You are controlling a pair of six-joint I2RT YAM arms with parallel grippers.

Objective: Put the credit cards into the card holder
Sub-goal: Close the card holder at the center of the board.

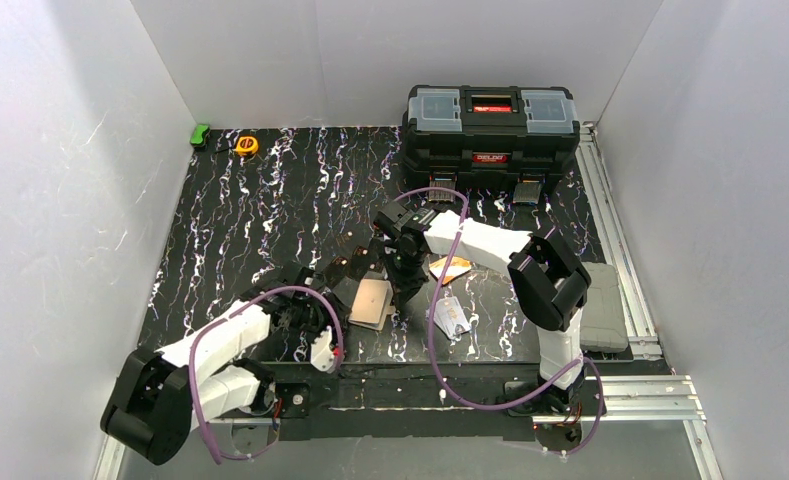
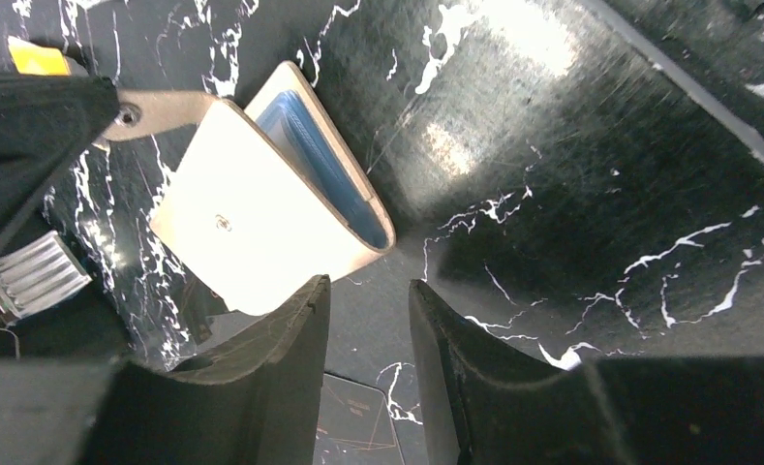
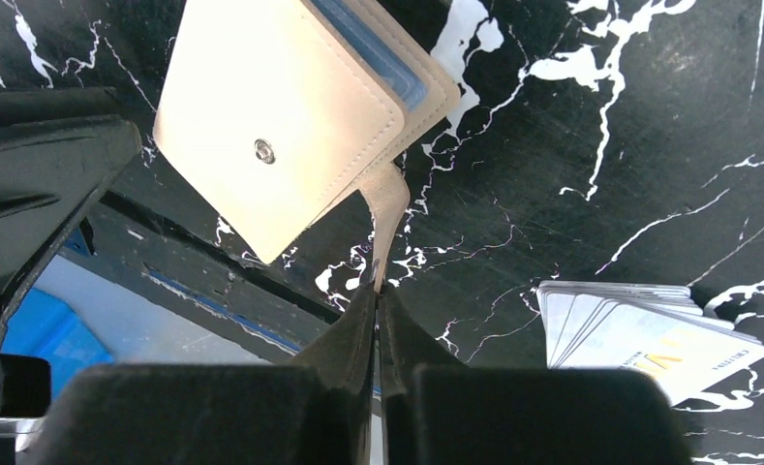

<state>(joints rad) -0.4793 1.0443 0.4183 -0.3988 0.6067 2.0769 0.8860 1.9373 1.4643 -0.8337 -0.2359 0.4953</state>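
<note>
1. Holder (image 1: 372, 302) lies near the middle of the table's (image 1: 270, 200) near edge, a blue card (image 2: 320, 160) inside;
2. Right gripper (image 3: 379, 291): jaws pressed together, pinching the holder's tab (image 3: 387, 208);
3. Left gripper (image 2: 368, 291): jaws spread, just beside the holder;
4. Pale cards (image 1: 452, 315) and an orange card (image 1: 450, 268) lie near the holder, on its right-edge side.

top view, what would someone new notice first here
The cream card holder at the middle of the black marbled mat. The right gripper is pinched shut on its snap tab, and a blue card shows inside. Next come the big black toolbox at the far edge and the fanned silver-white cards to the holder's right.
</note>
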